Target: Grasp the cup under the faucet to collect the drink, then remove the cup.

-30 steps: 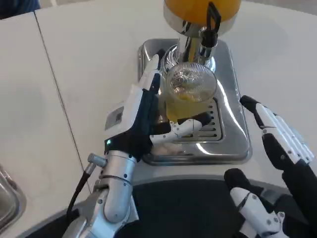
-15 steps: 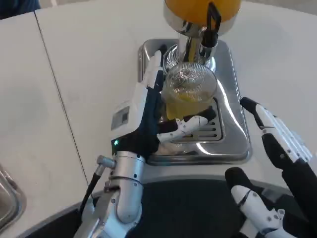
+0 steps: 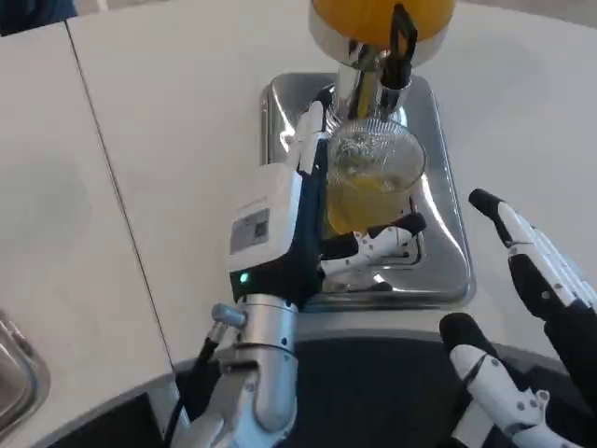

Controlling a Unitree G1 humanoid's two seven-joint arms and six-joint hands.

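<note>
The left hand (image 3: 308,219) is closing around the cup (image 3: 371,182) beneath the faucet (image 3: 399,65).

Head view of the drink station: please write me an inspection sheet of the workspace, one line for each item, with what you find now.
Surface: white table with a seam line running down its left part.
Job's things: clear cup part-filled with yellow drink, over the steel drip tray, just below the faucet of the orange drink dispenser.
Clutter: a metal object's edge at the lower left; cannot tell what it is.
Hands: left hand is closing around the cup from its left side; right hand is apart from the tray, fingers spread, holding nothing.
Cables: black cable beside the left forearm.
Surroundings: something dark blue beyond the table at the upper left.
</note>
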